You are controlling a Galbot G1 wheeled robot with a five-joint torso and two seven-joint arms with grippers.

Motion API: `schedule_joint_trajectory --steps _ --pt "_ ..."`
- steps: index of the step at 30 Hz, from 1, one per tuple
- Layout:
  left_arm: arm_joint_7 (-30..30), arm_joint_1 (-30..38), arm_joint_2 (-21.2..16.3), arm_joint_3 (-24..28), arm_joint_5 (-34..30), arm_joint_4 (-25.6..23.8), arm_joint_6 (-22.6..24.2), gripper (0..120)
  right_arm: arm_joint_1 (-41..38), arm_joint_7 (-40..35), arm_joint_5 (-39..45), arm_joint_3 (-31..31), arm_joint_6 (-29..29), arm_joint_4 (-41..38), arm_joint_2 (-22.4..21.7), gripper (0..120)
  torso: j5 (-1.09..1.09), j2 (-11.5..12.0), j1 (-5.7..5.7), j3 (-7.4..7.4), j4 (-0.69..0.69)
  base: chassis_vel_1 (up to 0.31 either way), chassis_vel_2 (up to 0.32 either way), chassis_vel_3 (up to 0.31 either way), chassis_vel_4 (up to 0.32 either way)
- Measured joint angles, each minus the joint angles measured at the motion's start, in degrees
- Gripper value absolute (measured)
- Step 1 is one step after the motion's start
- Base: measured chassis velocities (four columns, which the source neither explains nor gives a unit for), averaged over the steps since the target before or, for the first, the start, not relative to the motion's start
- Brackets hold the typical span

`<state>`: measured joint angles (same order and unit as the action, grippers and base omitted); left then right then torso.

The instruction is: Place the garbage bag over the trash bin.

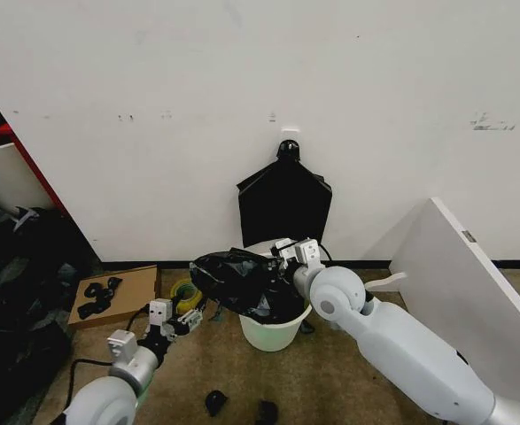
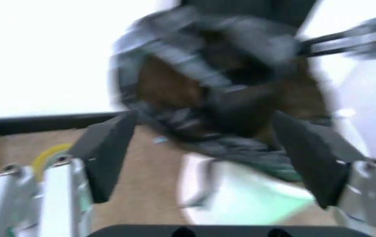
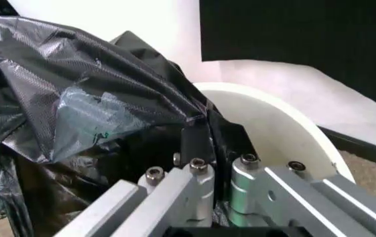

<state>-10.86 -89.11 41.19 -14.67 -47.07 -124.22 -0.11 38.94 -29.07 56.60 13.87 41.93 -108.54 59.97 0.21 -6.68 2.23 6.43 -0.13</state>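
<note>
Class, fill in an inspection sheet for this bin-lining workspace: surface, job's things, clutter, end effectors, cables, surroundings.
Surface: brown floor, bare in front of the bin.
Job's things: garbage bag bunched over the rim of the trash bin, far rim uncovered.
Clutter: cardboard sheet with black pieces; yellow-green coil; two dark scraps on the floor.
End effectors: right end effector shut on the bag at the rim; left end effector open, short of the bag.
Cables: black cable by the left arm.
Surroundings: white wall, leaning white board, black bundle.

Workshop or storeroom: scuffed white wall (image 1: pixel 242 88), cardboard box (image 1: pixel 113 297), floor clutter.
</note>
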Motion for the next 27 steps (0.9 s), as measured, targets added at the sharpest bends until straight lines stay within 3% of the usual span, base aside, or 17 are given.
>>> schedule_joint_trajectory --steps 2,6,8,12,20,27 --pt "0.09 1.06 -0.18 1.57 -0.80 -2.69 1.48 97 0.05 0.00 -0.09 -0.05 -0.01 -0.17 -0.18 0 -0.01 0.00 0.00 0.00 0.00 0.000 0.000 0.000 0.000" --pt "-0.27 5.10 -0.24 3.62 -1.64 -3.31 4.10 100 0.04 0.00 -0.11 -0.06 -0.02 -0.46 -0.44 0 0.00 0.00 0.00 0.00 -0.04 0.000 0.000 0.000 0.000" --pt "-0.90 7.23 0.24 4.77 -1.46 -2.04 5.06 100 -0.63 0.04 -0.09 0.41 -0.02 -0.29 -0.21 0 -0.02 0.00 0.00 0.00 -0.06 0.000 0.000 0.000 0.000" --pt "-2.77 9.09 1.86 5.89 -1.85 0.01 6.85 100 -2.08 0.37 0.13 1.74 -0.03 0.67 0.91 0 -0.01 0.00 0.00 0.00 0.03 0.000 0.000 0.000 0.000" --pt "-6.73 18.48 6.13 13.81 -5.24 5.86 10.92 100 -2.42 0.36 0.38 2.19 -0.05 0.97 1.15 0 0.00 0.00 0.00 0.00 -0.04 0.000 0.000 0.000 0.000" --pt "-9.39 24.12 9.58 16.64 -6.79 9.38 12.53 100 -2.22 0.33 0.45 2.17 -0.08 1.13 0.80 0 -0.01 0.00 0.00 0.01 -0.02 0.000 0.000 0.000 0.000"
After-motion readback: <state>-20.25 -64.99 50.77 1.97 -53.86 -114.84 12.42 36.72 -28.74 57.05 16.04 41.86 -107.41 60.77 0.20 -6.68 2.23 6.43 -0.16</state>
